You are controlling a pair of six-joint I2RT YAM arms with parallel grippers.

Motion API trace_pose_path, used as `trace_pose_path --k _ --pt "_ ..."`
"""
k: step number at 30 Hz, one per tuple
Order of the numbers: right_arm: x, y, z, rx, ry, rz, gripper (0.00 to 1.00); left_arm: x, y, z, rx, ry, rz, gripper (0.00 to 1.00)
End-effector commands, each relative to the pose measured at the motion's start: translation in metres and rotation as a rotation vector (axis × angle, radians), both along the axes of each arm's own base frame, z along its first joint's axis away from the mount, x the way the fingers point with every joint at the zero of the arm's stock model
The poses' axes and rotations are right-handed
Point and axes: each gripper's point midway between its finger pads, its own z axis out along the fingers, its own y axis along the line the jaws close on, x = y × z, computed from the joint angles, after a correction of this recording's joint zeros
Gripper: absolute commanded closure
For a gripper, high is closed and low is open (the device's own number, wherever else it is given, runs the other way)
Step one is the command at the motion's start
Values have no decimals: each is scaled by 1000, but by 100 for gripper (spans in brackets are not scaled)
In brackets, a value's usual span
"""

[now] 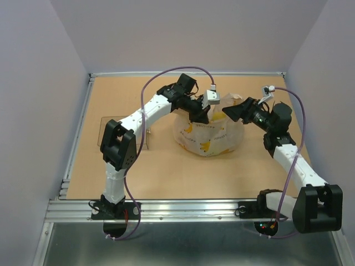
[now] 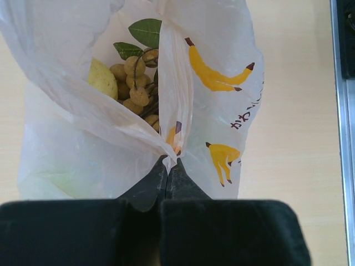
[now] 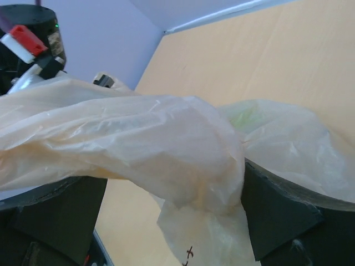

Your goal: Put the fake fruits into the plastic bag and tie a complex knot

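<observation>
While the left gripper [image 2: 167, 164] is clamping its rim, the banana-printed plastic bag [image 1: 208, 137] is showing fake fruits [image 2: 133, 77] inside; the right gripper [image 1: 233, 112] is straddling it, fingers apart.

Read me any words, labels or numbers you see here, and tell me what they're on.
Thin translucent plastic bag with yellow banana prints: one short sideways line of dark characters, seemingly Japanese, cut off at a fold; I cannot quote it.
Nothing else is readable.
</observation>
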Motion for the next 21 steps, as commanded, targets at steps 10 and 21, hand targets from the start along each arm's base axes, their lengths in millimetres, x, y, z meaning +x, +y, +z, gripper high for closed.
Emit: trace_pose_path --k 10,21 --pt "38 10 -3 33 70 -167 76 -36 0 -1 20 -72 -128 100" --pt "12 23 -12 -67 -11 -20 100 -40 -4 112 -190 -155 -40 41"
